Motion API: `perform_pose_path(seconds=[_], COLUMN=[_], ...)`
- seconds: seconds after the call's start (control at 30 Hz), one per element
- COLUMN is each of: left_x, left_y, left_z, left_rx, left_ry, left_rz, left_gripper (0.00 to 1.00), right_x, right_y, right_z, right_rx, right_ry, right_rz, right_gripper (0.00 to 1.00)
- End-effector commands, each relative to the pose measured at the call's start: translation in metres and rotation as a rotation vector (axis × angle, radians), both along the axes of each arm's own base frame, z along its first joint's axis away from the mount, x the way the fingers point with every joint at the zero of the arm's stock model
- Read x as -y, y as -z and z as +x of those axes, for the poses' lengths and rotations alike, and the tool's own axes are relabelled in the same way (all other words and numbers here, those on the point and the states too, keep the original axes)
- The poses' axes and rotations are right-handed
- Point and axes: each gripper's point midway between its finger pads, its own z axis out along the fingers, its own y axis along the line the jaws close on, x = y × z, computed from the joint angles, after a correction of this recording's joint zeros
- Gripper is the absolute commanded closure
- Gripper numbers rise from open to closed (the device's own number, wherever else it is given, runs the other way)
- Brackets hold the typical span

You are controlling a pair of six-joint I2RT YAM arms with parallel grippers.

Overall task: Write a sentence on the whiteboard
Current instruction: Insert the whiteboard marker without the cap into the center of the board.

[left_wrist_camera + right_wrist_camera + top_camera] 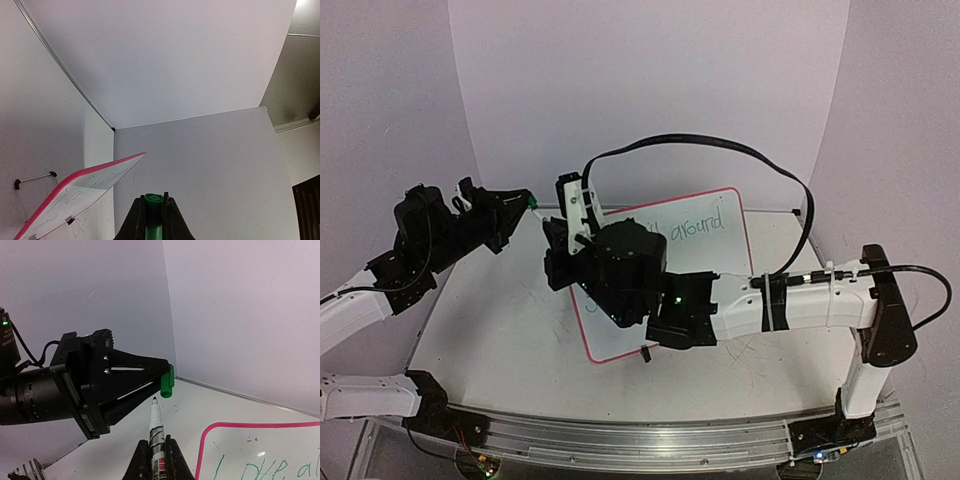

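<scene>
Since the sentence (pixel 695 222) already runs in green across the whiteboard (pixel 725 255) lying mid-frame on the bench (pixel 490 310), with my right gripper (pixel 156 447) clamped on the bare marker (pixel 156 425) and my left gripper (pixel 154 210) on its cap (pixel 153 198), I judge only recapping remains.

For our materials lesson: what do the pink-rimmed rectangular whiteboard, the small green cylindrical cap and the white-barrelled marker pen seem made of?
The whiteboard: smooth white coated panel, perhaps laminate or painted metal; thin pink rim looks plastic. The green cap: opaque moulded plastic, uniform colour, side clip. The marker pen: white plastic barrel with printed label; dark tip probably felt.
</scene>
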Motion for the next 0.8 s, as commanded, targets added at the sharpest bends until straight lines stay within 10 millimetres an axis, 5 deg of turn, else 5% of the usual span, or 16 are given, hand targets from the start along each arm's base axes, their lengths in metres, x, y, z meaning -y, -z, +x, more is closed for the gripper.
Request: perform_pose_path(seconds=[0.0,0.77], left_x=[-0.0040,-0.0027], left_y=[-0.0202,-0.0171], left_z=[-0.0020,-0.0023], left_rx=[0.062,0.059], left_ry=[-0.009,-0.002], left_rz=[-0.035,-0.030], left_gripper=[1.00,1.00], right_x=[-0.0022,0.0002], right_y=[-0.0179,-0.0209], right_z=[0.0042,0.0068], right_rx=[0.026,0.032], right_ry=[0.041,0.064], right_rz=[0.047,0.066], right_gripper=[1.00,1.00])
